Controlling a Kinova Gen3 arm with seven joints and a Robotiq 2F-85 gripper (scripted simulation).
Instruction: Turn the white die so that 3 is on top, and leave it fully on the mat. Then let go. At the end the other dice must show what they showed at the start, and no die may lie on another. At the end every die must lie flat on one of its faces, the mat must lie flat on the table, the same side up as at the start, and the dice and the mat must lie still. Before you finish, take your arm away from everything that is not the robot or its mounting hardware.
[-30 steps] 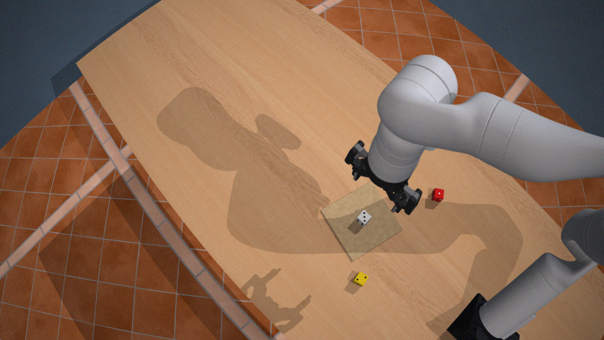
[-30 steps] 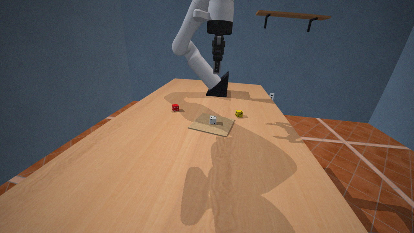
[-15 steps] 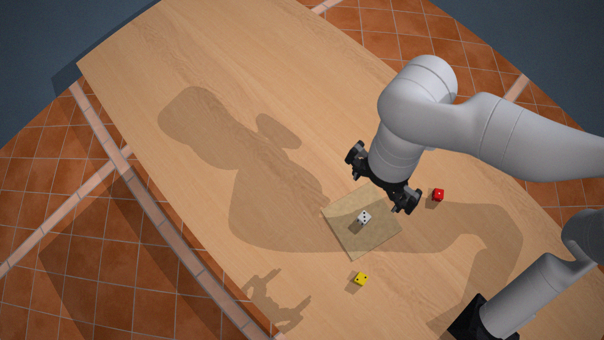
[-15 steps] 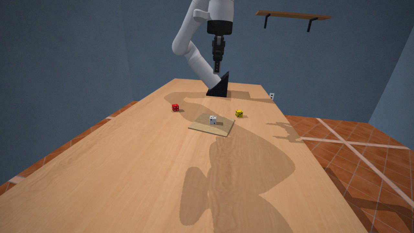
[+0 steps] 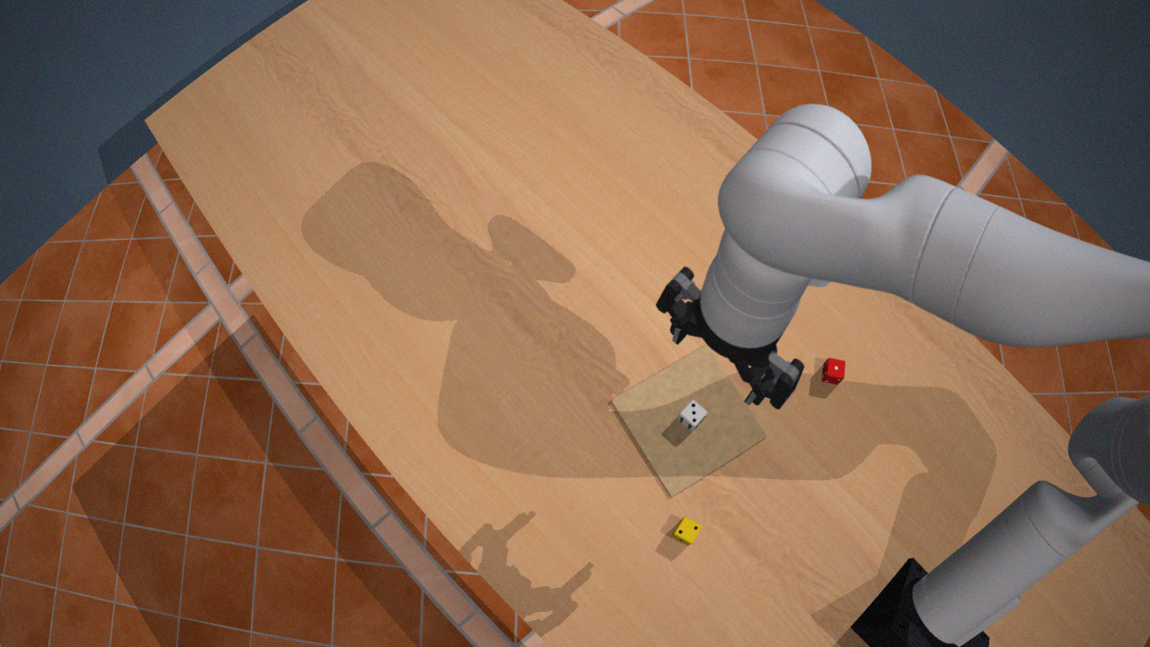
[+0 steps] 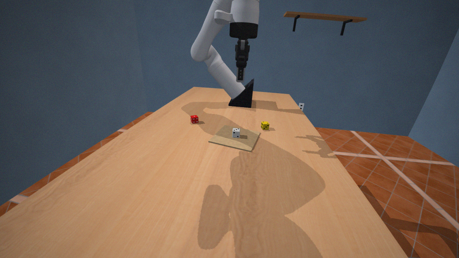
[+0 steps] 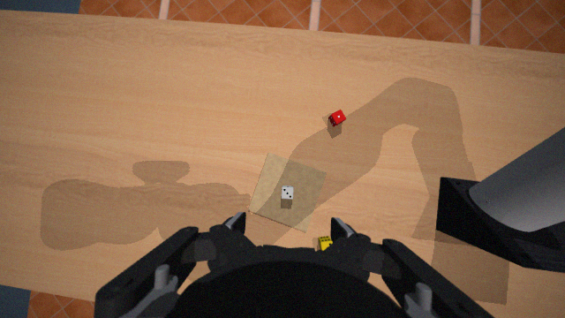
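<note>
White die [image 5: 693,414] [image 6: 236,133] [image 7: 287,193]: black pips, three on top | red die [image 5: 834,369] [image 6: 194,119] [image 7: 337,117]: white pips | yellow die [image 5: 687,530] [image 6: 265,125] [image 7: 325,242]: black pips | mat [image 5: 643,434] [image 6: 224,142] [image 7: 269,177]: pale olive, mottled | table [image 5: 498,145] [image 6: 144,179] [image 7: 132,110]: light brown, wood-grained | my pincer [image 5: 720,369] [image 6: 240,79] [image 7: 287,224]: black with grey

The robot's jaws [image 5: 713,374] [image 6: 240,80] stand wide open with nothing between them, pointing down, high above the tabletop. The pale arm [image 5: 852,233] [image 6: 205,36] [image 7: 525,190] rises from its base, bends sharply at the elbow, and drops to an upright wrist [image 5: 751,305] [image 6: 244,15].
</note>
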